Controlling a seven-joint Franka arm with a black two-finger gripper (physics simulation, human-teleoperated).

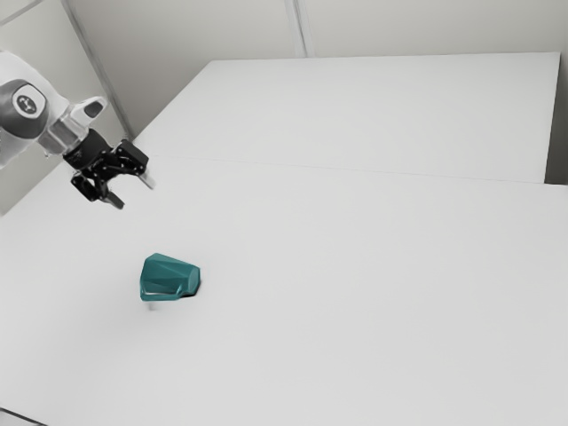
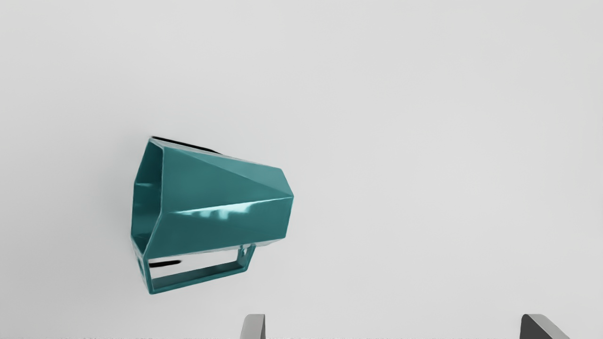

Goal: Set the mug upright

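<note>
The black gripper (image 1: 133, 193) hangs above the white table, up and to the left of the mug in the exterior view, with its fingers spread apart. A teal faceted mug (image 1: 169, 278) lies on its side on the table. In the wrist view the open gripper (image 2: 393, 327) has nothing between its fingertips. There the mug (image 2: 221, 202) shows its open mouth at one end, its narrower base at the other, and its angular handle (image 2: 200, 278) along the side nearer the fingers. Mug and fingers are apart.
The white table (image 1: 355, 293) extends under and around the mug. Beyond it in the exterior view lies another white surface (image 1: 373, 111), with a pale wall (image 1: 426, 27) behind. A thin dark edge crosses the exterior view's lower left corner.
</note>
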